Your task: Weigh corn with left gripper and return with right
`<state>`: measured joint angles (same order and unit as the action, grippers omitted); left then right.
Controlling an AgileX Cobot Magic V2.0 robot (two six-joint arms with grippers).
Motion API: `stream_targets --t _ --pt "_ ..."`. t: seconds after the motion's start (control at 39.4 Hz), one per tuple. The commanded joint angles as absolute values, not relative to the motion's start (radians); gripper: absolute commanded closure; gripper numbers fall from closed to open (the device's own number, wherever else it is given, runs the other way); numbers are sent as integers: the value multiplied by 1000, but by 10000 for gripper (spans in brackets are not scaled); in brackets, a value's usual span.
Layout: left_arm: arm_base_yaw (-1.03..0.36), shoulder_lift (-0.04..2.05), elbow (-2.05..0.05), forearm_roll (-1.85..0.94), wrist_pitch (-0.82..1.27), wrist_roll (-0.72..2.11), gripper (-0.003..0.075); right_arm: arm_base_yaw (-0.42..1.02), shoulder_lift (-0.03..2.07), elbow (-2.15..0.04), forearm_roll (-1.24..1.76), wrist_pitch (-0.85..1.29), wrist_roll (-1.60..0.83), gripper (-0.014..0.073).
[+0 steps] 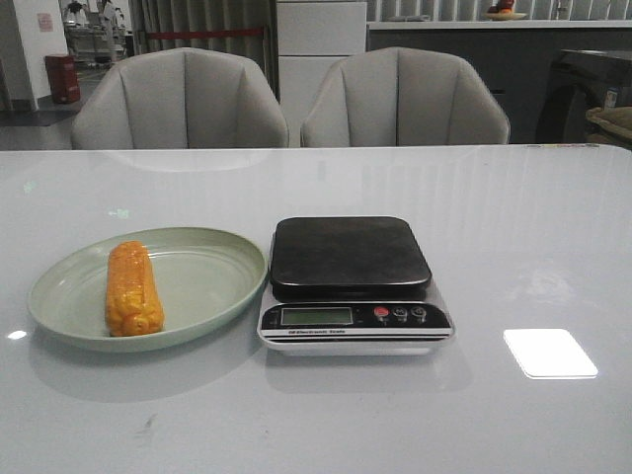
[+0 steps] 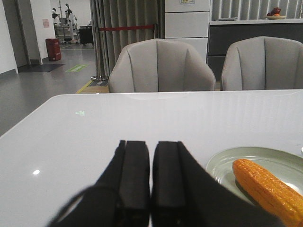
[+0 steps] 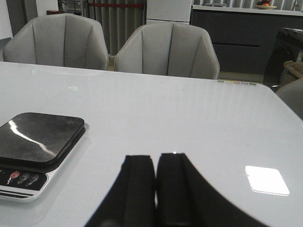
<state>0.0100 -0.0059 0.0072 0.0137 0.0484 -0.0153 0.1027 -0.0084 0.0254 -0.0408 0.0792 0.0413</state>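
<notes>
The orange-yellow corn (image 1: 132, 288) lies on the left half of a pale green plate (image 1: 207, 276) on the white table. It also shows in the left wrist view (image 2: 267, 190), to the right of my left gripper. A black-topped kitchen scale (image 1: 348, 281) stands just right of the plate, its platform bare; it also shows in the right wrist view (image 3: 38, 151). My left gripper (image 2: 150, 144) is partly open and empty, low over the table beside the plate (image 2: 222, 165). My right gripper (image 3: 156, 158) is partly open and empty, to the right of the scale. Neither gripper shows in the front view.
Two grey chairs (image 1: 183, 99) (image 1: 405, 99) stand behind the table's far edge. A bright patch of reflected light (image 1: 549, 353) lies on the table right of the scale.
</notes>
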Motion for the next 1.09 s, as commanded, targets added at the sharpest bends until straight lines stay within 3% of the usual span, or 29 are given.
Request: stream_targets --t 0.0,0.79,1.07 --pt "11 -25 37 11 -28 -22 606 107 -28 36 -53 -9 33 424" --pt "11 -25 37 11 -31 -22 606 107 -28 36 -53 -9 33 424" --pt "11 -25 29 -46 -209 -22 607 107 -28 36 -53 -9 33 424"
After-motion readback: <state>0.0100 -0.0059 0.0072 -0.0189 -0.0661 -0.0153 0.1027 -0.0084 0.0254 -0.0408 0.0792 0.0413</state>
